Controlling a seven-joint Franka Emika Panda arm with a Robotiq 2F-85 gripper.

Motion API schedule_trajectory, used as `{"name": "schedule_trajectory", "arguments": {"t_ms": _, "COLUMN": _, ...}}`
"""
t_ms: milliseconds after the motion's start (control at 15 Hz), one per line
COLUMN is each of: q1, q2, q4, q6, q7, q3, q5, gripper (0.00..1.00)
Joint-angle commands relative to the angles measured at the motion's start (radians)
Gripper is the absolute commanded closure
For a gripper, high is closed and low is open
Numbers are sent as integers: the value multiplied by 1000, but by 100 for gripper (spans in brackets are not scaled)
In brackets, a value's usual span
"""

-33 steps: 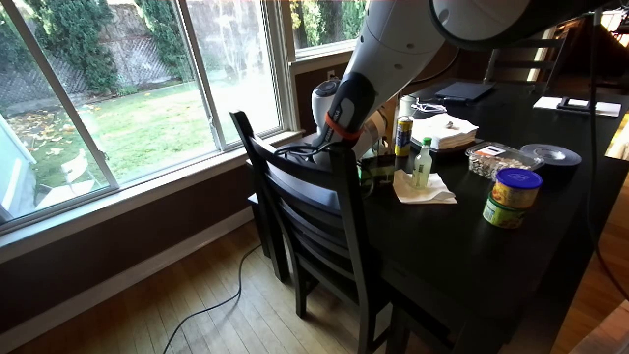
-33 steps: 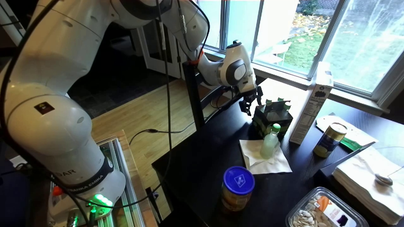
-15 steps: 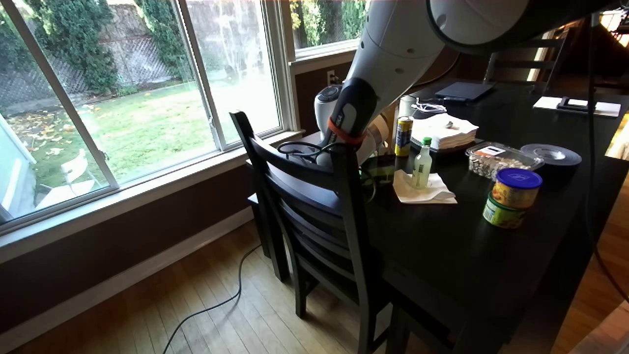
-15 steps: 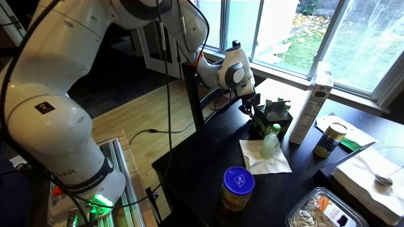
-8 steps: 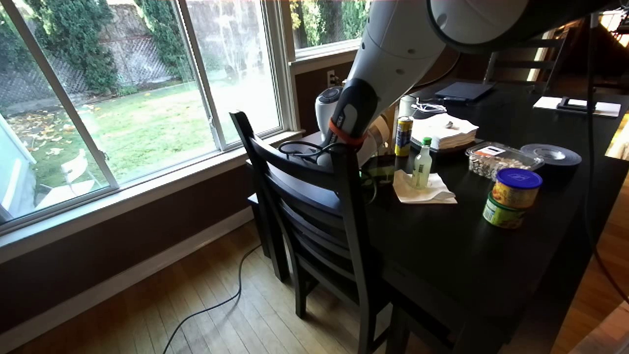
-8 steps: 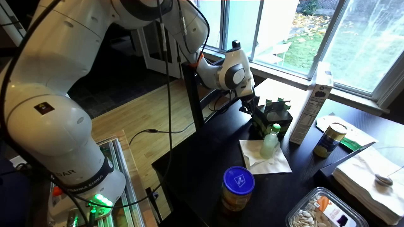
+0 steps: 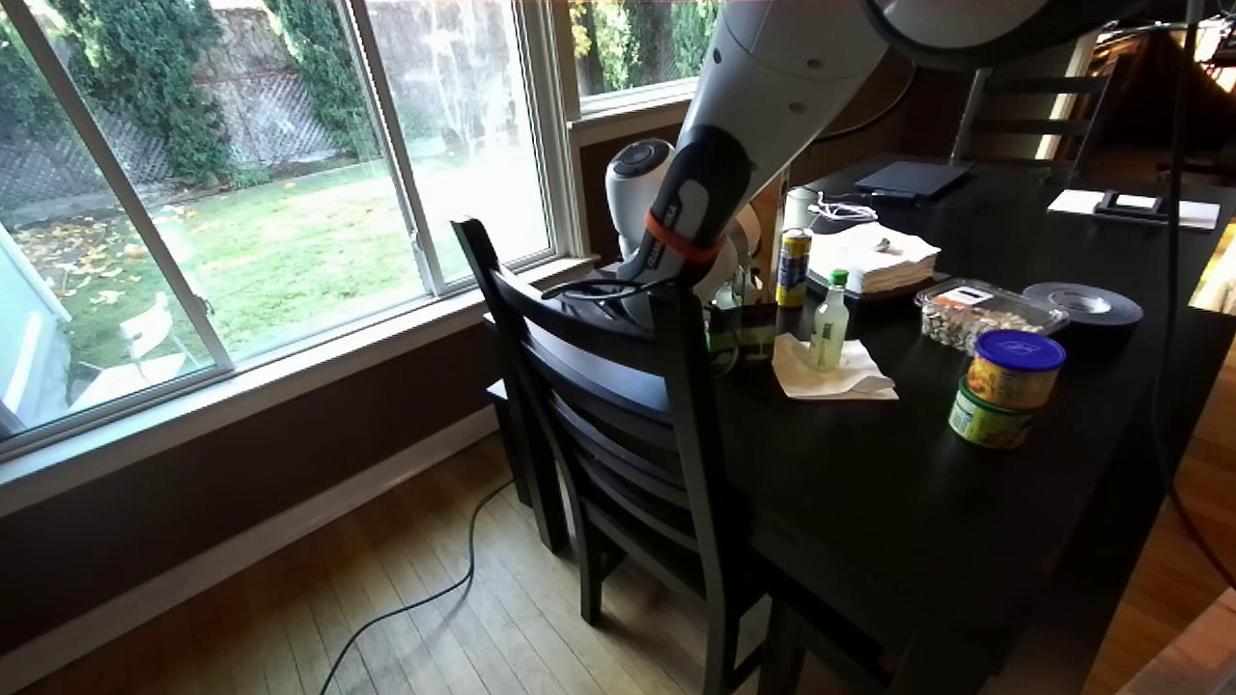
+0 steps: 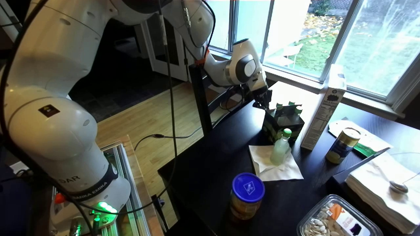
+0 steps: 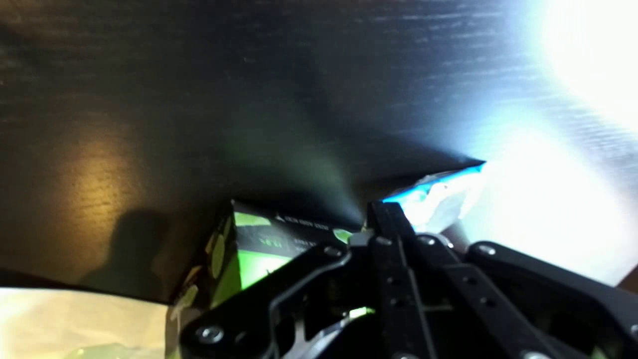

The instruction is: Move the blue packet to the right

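1. Blue packet (image 9: 432, 200): partly behind the tips of the gripper (image 9: 393, 212) in the wrist view, near the carton (image 9: 274, 243).
2. Fingers (image 9: 381, 222): clenched together, higher than half a second ago; whether they pinch the packet, I can't tell. If so, I'd guess lifting has begun and the rightward carry remains.
3. Print on the carton: too blurred to read.
4. Arm base (image 8: 98, 193): "RANKA EMIKA", first letter covered.

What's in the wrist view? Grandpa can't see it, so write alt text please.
The robot's black gripper, jaws together, partly hides a blue-and-white packet against a dark table. A black-and-green carton is to its left, a pale napkin in the lower left corner. The right is washed out.
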Motion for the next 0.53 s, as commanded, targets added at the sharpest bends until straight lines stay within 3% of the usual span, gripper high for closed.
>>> {"name": "schedule_trajectory", "arguments": {"t_ms": 0, "q1": 57, "q2": -70, "q4": -6, "q6": -34, "q7": 15, "q3": -54, "q5": -104, "gripper": 100}}
{"name": "schedule_trajectory", "arguments": {"t_ms": 467, "q1": 199, "q2": -176, "q4": -21, "q6": -58, "q7": 68, "q3": -196, "q5": -294, "gripper": 100}}
